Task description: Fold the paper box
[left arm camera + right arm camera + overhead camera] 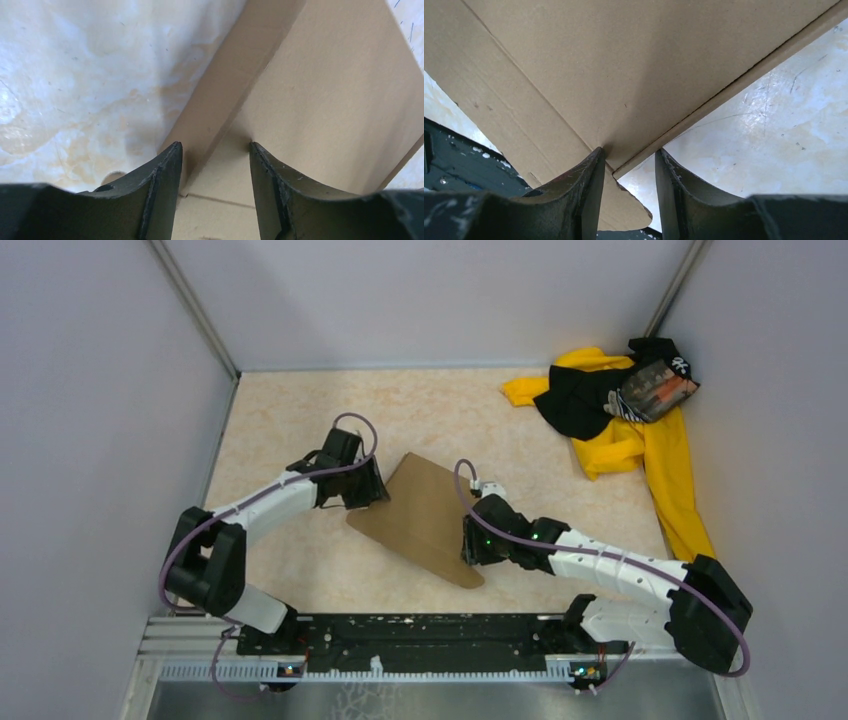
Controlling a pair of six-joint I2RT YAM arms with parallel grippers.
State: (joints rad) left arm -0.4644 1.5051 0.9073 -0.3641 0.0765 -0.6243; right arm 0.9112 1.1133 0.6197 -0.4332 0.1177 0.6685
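Nearest the top cam, a black mounting rail (420,635) is seen along the near edge, w/ both arm bases bolted to it. Beyond it, a beige marbled table (290,420) is enclosed by pale grey walls (100,390) on three sides. L arm (270,502) is extended fwd and inward from the left. R arm (610,565) is extended inward from the right, so the wrists are placed at opposite sides of the paper box (425,515).

Paper box is found at table ctr, btwn the two wrists. It is plain brown card, not yet closed up, w/ one broad panel tilted up off the table and a rounded-corner end lying nearest the rail.

A yellow-and-black cloth pile (640,430) is heaped in the far right corner, well apart from the box. A small grey-and-red item (655,390) is laid on top, too small to be identified.

L gripper (214,147) is set at the box's left edge. Its jaws are apart, astride a crease where a narrow upright strip meets the wide panel. Card is seen in the gap and no clamping is shown.

R gripper (629,152) is set at the right edge, jaws likewise apart. The card's edge is passed btwn them, w/ bare table visible beside the right finger (674,190), so nothing is pinched.
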